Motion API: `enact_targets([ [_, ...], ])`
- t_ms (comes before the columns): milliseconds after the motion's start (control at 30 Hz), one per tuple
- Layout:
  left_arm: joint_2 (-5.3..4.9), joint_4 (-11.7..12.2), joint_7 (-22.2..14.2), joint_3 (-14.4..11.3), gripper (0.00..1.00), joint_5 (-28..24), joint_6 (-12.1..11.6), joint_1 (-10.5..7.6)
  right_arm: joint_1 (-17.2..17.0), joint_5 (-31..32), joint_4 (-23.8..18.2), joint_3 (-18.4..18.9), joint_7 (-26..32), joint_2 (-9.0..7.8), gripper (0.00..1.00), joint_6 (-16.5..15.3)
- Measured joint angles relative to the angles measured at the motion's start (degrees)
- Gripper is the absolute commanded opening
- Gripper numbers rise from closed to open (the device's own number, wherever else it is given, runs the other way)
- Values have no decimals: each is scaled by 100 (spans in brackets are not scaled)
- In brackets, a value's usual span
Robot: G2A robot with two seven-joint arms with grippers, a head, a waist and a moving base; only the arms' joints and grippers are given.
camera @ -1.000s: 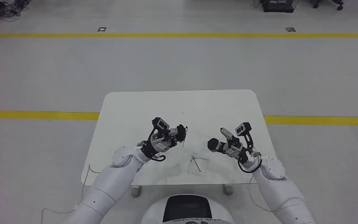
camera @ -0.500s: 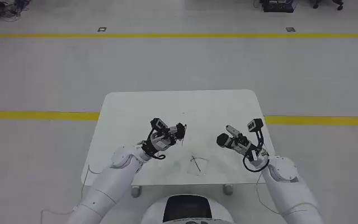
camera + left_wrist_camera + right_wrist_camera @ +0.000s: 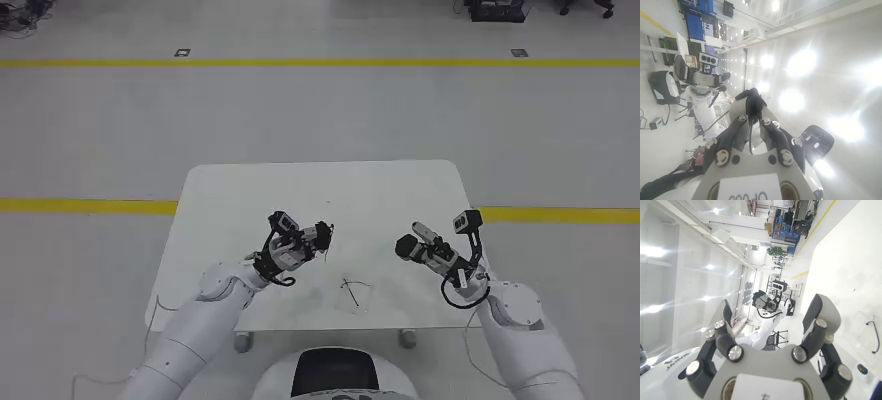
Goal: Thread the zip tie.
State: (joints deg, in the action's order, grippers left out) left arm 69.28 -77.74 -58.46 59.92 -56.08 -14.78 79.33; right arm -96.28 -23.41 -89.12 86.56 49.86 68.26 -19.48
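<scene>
My left gripper (image 3: 323, 235) hovers over the middle of the white table (image 3: 300, 190), shut on a black zip tie (image 3: 329, 238). In the left wrist view the tie's thin strand (image 3: 751, 128) runs back between the closed fingers (image 3: 753, 100). My right gripper (image 3: 410, 240) is held above the table off to the right, apart from the left one, and it is open and empty (image 3: 770, 311). The right wrist view shows the left gripper (image 3: 764, 303) farther off.
A clear plastic bag (image 3: 355, 295) lies near the table's front edge between the arms, with another black zip tie (image 3: 874, 336) on it. Yellow floor lines (image 3: 90, 205) run behind and beside the table.
My right gripper has drawn away to the right and slightly back, widening the gap to the left gripper. The left gripper has stayed almost still with the tie.
</scene>
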Motion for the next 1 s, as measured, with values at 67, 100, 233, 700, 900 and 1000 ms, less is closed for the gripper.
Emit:
enact_targets([
  [67,3,-64,74,-27,0,-60,112,25,0,0,0,0,0,0,100,0],
  [100,3,-94,51,-31,0,-98,149,35,0,0,0,0,0,0,100,0],
  [233,0,-225,-190,-17,0,-407,293,98,0,0,0,0,0,0,100,0],
  [700,-5,-280,-353,-21,0,-495,388,113,0,0,0,0,0,0,100,0],
  [900,32,-452,-182,-113,0,-1044,904,111,0,0,0,0,0,0,100,0],
  [1000,33,-472,-281,-104,0,-1156,1029,73,0,0,0,0,0,0,100,0],
])
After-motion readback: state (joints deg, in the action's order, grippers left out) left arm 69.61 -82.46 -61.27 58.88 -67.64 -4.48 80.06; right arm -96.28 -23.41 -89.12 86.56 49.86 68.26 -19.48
